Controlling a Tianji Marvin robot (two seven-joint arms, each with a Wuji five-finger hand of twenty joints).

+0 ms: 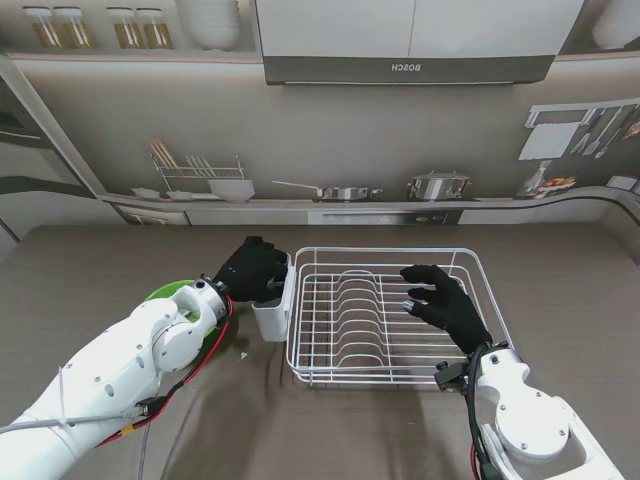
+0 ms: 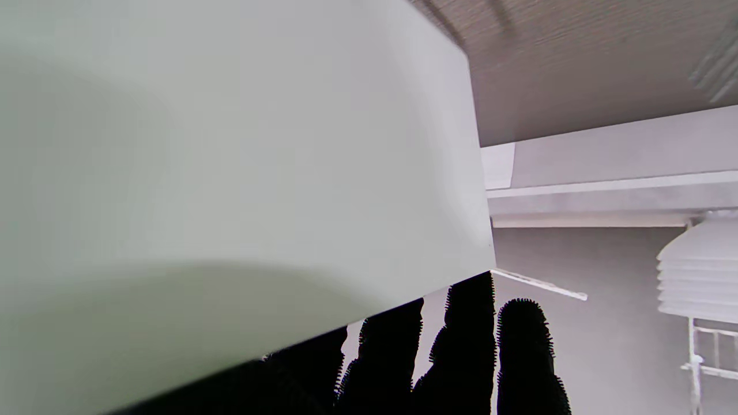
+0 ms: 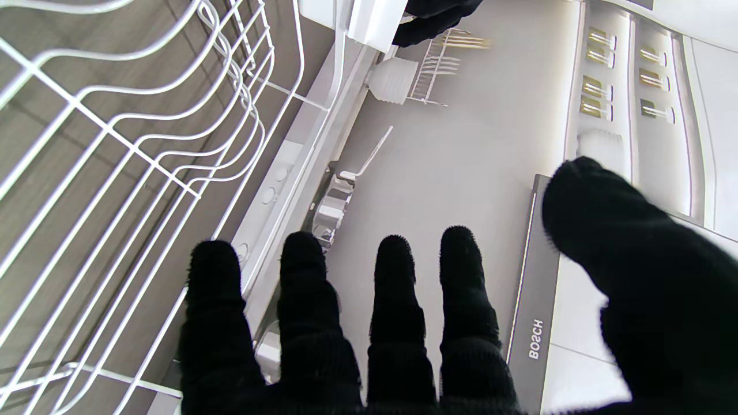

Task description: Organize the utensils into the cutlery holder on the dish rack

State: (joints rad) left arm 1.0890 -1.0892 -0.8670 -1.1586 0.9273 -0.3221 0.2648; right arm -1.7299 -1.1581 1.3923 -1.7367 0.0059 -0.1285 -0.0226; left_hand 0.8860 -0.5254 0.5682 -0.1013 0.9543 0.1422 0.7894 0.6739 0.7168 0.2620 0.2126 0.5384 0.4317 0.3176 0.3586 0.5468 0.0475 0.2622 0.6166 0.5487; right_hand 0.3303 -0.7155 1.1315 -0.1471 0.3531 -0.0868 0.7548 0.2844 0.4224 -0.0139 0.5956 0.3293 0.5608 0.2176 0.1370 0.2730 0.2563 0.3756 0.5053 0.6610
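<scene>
My left robot hand sits over the top of the white cutlery holder, which hangs on the dish rack's left side, at about nine o'clock from the rack's middle. I cannot tell whether that hand grips anything; the left wrist view is mostly filled by the holder's wall. My right robot hand hovers over the rack's right half, fingers spread and empty. A green plate peeks out beneath my left forearm on the tabletop.
</scene>
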